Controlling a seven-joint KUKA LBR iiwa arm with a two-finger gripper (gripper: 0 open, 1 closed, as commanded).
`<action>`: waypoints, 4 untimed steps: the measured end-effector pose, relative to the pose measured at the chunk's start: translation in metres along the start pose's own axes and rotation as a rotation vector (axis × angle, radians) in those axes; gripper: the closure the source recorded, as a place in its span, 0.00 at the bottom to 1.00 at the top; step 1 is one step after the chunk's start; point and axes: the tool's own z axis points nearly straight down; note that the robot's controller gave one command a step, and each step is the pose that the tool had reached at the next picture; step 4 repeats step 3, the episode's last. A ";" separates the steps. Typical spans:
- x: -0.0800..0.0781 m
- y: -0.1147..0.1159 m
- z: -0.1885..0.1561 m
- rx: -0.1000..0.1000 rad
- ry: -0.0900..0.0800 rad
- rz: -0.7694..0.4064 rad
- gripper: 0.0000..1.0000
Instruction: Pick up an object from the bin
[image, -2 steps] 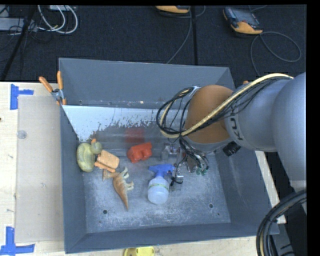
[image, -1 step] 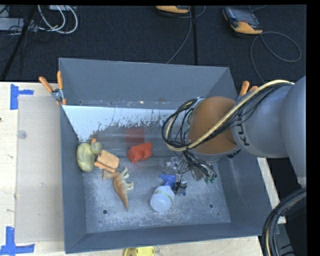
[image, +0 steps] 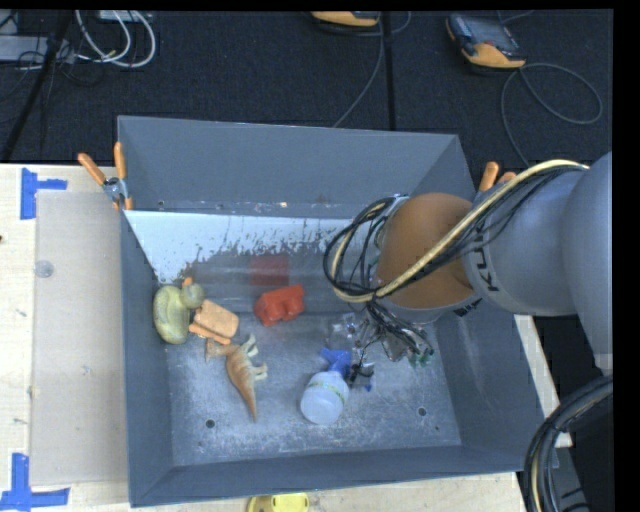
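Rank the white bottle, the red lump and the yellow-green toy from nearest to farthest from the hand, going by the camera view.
1. The white bottle, just below and left of the hand, toward the front.
2. The red lump, up and left of the hand, toward the back.
3. The yellow-green toy, far over on the left side.

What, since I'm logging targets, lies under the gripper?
A small blue thing lies just below the gripper, a pale bottle-like thing beside it. The wrist hides whatever lies beneath it.
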 end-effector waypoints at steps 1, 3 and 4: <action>-0.013 -0.016 -0.100 0.000 -0.001 -0.178 1.00; -0.026 -0.018 -0.245 0.001 -0.005 -0.112 1.00; -0.026 -0.018 -0.245 0.001 -0.005 -0.112 1.00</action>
